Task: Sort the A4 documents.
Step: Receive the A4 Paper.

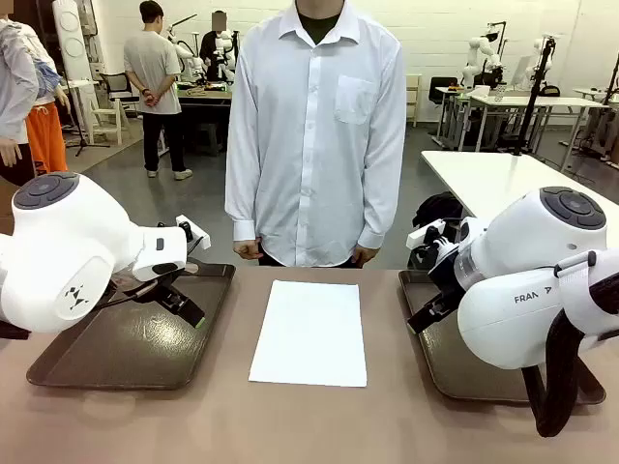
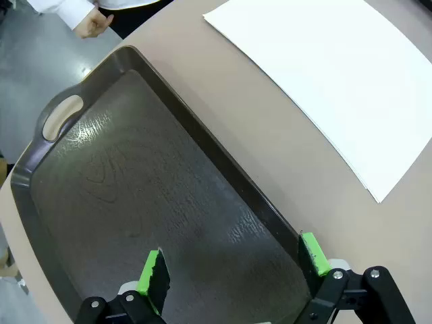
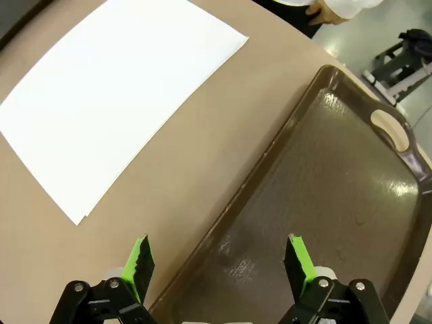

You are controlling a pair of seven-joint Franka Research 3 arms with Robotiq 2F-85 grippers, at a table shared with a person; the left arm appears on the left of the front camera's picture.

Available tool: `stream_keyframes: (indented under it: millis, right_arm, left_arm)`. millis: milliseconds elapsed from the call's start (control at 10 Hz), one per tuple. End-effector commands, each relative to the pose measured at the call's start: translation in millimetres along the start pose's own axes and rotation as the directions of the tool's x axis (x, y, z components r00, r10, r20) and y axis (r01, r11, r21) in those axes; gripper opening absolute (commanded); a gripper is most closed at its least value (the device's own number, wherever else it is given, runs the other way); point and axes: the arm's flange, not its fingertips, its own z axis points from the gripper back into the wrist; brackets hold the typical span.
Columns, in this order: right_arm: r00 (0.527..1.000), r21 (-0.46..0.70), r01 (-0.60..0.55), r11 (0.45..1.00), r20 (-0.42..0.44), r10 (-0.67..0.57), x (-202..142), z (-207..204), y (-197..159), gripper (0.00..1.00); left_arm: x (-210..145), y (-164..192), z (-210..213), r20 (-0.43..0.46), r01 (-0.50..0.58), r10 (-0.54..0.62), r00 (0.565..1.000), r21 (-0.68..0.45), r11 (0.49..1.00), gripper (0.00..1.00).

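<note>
Item 1. Plain white rectangular A4 documents (image 1: 309, 333): I see them lying flat on the counter (image 1: 193, 425) at the centre of the front view, between the two trays and touching neither. In the left wrist view they fill the upper right (image 2: 324, 74), and in the right wrist view the upper left (image 3: 115, 101). There a second edge peeks out at the lowest corner, so I count more than one sheet.

Item 2. Dark brown handled plastic tray, left (image 1: 116, 348): it sits at lower left of the front view. I see its handle slot at upper left of the left wrist view (image 2: 135, 182).

Item 3. Dark brown handled plastic tray, right (image 1: 464, 382): it sits at lower right of the front view, its handle slot at the right edge of the right wrist view (image 3: 337, 189).

Item 4. Left claw (image 1: 184, 302): black with green pads, it hangs above the left tray. My wrist view shows the jaws spread wide with nothing between them (image 2: 233, 253).

Item 5. Right claw (image 1: 418, 324): it hangs above the inner rim of the right tray, jaws likewise wide apart and empty (image 3: 218, 246).

Item 6. Person in a white buttoned shirt (image 1: 314, 126): standing at the far side of the counter, top centre of the front view, both hands at the counter's far edge.
</note>
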Motion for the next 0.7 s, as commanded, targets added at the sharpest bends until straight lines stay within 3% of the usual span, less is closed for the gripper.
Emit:
stream_keyframes:
  millis: [0,600]
  right_arm:
    - [1.0,0.0,0.0,1.0,0.0,0.0,0.0,0.0,0.0,1.0]
    - [1.0,0.0,0.0,1.0,0.0,0.0,0.0,0.0,0.0,1.0]
  left_arm:
    - [0.0,-0.1,0.0,0.0,0.0,0.0,1.0,0.0,1.0,1.0]
    - [0.0,-0.1,0.0,0.0,0.0,0.0,1.0,0.0,1.0,1.0]
